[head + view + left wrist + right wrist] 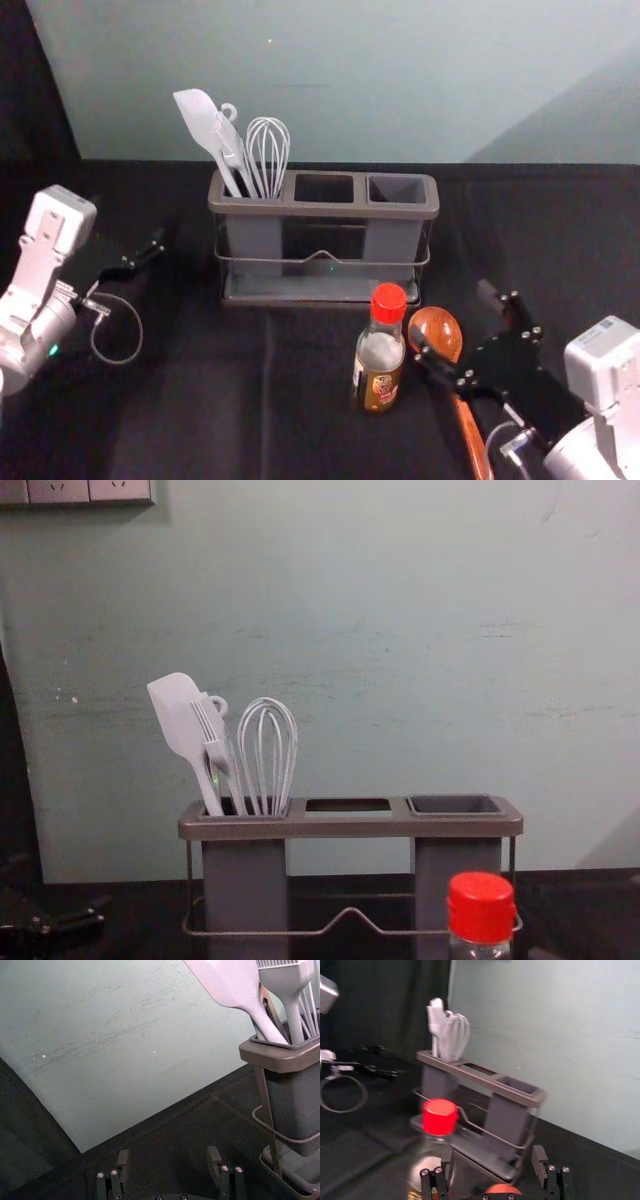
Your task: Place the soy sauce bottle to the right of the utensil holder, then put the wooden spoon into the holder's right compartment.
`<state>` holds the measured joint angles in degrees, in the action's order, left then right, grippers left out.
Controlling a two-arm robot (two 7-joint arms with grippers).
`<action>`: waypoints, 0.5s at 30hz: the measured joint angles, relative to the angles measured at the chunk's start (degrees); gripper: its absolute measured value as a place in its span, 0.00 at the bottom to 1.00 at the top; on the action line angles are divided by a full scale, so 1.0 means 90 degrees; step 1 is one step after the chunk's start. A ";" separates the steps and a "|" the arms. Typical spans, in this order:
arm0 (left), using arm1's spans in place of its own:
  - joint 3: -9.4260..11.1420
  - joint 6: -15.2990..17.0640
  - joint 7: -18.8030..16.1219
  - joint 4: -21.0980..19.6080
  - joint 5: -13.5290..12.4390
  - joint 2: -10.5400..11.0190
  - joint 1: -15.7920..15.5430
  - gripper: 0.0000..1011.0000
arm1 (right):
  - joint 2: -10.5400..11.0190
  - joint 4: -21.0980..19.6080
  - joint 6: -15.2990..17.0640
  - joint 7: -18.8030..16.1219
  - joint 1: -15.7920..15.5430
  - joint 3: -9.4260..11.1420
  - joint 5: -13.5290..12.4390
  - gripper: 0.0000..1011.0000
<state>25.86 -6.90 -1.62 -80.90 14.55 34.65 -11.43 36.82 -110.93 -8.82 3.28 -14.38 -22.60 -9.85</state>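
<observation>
The soy sauce bottle, red-capped, stands upright in front of the utensil holder, near its right end. Just right of the bottle lies the wooden spoon, its bowl toward the holder. My right gripper is open above the spoon, one finger near the bottle. In the right wrist view, the bottle is beside one finger of the right gripper, and part of the spoon's bowl shows low between the fingers. My left gripper is idle at the left; in its wrist view the left gripper is open.
A spatula, a brush and a whisk stand in the holder's left compartment. The holder's right compartment has nothing sticking out of it. Behind the black-covered table rises a pale wall.
</observation>
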 joint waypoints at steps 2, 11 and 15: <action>0.0000 0.0000 0.0000 0.0000 0.0000 0.0000 0.0000 0.99 | -0.0041 -0.0038 0.0001 -0.0125 0.0000 -0.0042 -0.0028 0.99; 0.0000 0.0000 0.0000 0.0000 0.0000 0.0000 -0.0001 0.99 | -0.0246 -0.0050 -0.0024 -0.0470 0.0063 -0.0143 -0.0117 0.99; 0.0000 0.0000 0.0000 0.0000 0.0000 0.0000 0.0000 0.99 | -0.0413 0.0002 -0.0087 -0.0666 0.0119 -0.0161 -0.0281 0.99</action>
<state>25.86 -6.91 -1.62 -80.90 14.55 34.65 -11.43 33.11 -110.91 -9.60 -2.71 -13.31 -24.05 -12.38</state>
